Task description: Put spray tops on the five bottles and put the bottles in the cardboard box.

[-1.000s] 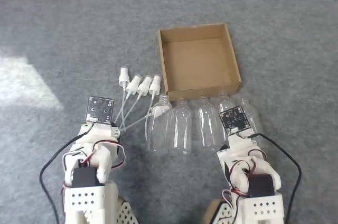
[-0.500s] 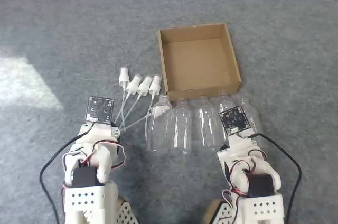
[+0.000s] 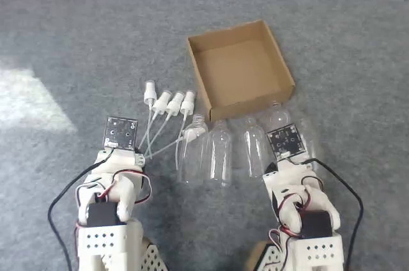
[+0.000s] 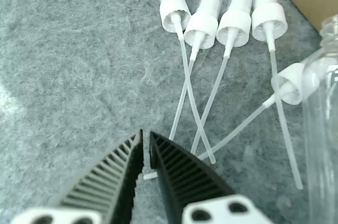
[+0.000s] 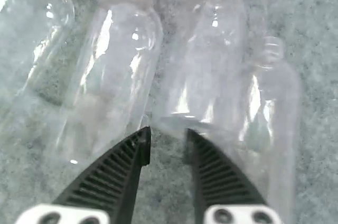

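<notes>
Left gripper [image 4: 146,135], pressed together and empty, faces the spray tops [image 4: 235,19]; right gripper [image 5: 166,135], slightly spread, faces uncapped bottles [image 5: 113,76] beside the cardboard box [image 3: 246,101], apparently staged for capping.

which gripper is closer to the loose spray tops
Left. The left gripper sits right at the tube ends of the spray tops, nearly touching them. The right gripper is off to the other side, over the bottles.
</notes>
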